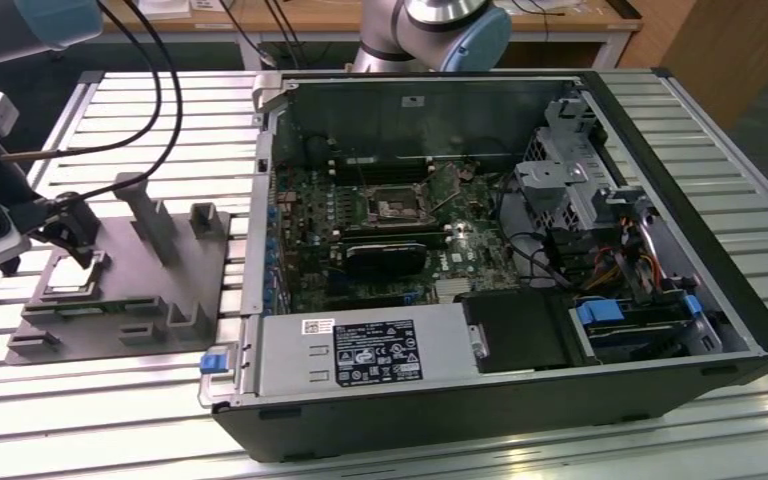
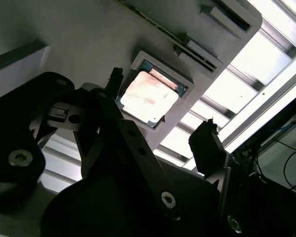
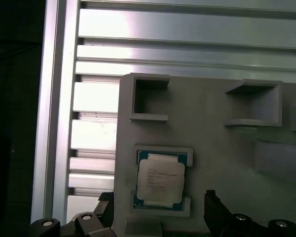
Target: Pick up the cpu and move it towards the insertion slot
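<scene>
The cpu is a flat silvery square lying in a shallow pocket of the grey fixture plate. It also shows in the second wrist view, cpu. My gripper hangs just above it, open, with one black finger on each side of the chip and neither touching it. In the exterior view the gripper is over the fixture at the exterior view's left. The insertion slot is a square metal-framed socket on the motherboard inside the open computer case, well off to the right of the gripper.
Upright grey posts and blocks stand on the fixture plate close to the gripper. The black computer case has raised walls, a drive cage and cables. Everything rests on a slatted metal table.
</scene>
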`<state>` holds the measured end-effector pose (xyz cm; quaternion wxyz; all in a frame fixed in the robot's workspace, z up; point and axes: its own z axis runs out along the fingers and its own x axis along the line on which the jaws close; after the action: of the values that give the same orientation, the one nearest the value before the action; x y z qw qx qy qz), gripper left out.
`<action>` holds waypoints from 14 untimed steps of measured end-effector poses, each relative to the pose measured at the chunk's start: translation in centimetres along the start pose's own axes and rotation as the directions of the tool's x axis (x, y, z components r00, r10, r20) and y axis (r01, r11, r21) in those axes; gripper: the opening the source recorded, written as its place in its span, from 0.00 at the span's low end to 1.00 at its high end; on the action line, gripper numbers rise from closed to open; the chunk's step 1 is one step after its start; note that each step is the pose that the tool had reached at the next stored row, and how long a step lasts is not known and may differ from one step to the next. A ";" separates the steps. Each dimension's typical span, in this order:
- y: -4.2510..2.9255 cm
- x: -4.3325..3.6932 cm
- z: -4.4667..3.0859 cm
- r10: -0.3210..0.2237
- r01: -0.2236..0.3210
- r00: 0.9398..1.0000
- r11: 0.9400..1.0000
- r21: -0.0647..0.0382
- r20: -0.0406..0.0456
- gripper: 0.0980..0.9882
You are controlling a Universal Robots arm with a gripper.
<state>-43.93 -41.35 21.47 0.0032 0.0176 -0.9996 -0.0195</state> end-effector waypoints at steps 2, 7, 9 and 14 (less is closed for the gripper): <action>0.04 -0.03 0.08 0.000 0.000 1.000 1.000 0.000 0.000 0.81; 0.09 -0.04 0.29 0.000 0.000 1.000 1.000 0.000 0.000 0.81; 0.09 -0.04 0.34 0.000 0.000 1.000 1.000 0.000 0.000 0.81; 0.10 -0.04 0.44 0.000 0.000 1.000 1.000 0.000 0.000 0.81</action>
<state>-43.89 -41.23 21.03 0.0033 0.0176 -0.9996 -0.0195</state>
